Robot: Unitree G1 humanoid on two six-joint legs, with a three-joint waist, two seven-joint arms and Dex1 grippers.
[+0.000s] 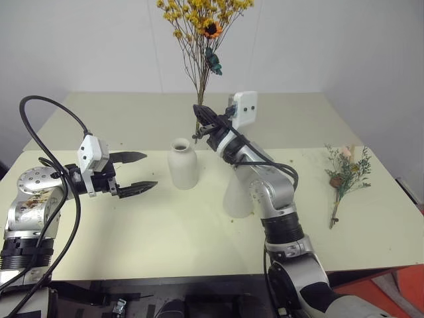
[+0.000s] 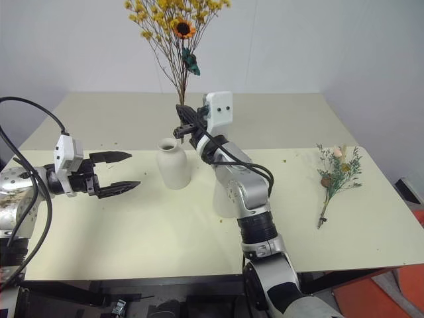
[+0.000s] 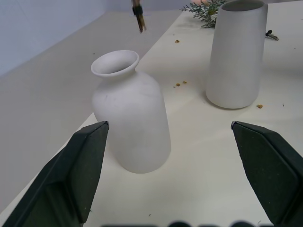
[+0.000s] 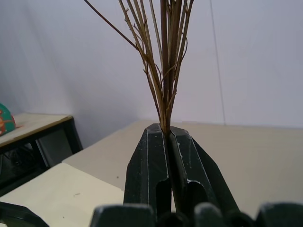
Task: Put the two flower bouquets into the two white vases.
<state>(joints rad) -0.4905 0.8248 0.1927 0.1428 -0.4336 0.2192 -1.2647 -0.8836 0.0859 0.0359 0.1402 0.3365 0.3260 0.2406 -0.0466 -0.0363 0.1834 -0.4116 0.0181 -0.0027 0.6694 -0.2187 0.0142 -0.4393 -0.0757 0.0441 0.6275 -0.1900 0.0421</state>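
Black fingers of my left gripper (image 1: 134, 173) spread wide, empty, left of the bottle vase (image 1: 183, 163). My right gripper (image 1: 205, 118) clamps the yellow bouquet (image 1: 201, 26) stems upright; stem tips hang just above-right of that vase's mouth.

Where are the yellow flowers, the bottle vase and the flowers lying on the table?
yellow-orange bouquet (image 1: 199, 16), left eye view, on the blossoms.
bottle-shaped vase (image 1: 183, 169), left eye view, on its body.
grey-green bouquet (image 1: 348, 171), left eye view, on its sprigs.
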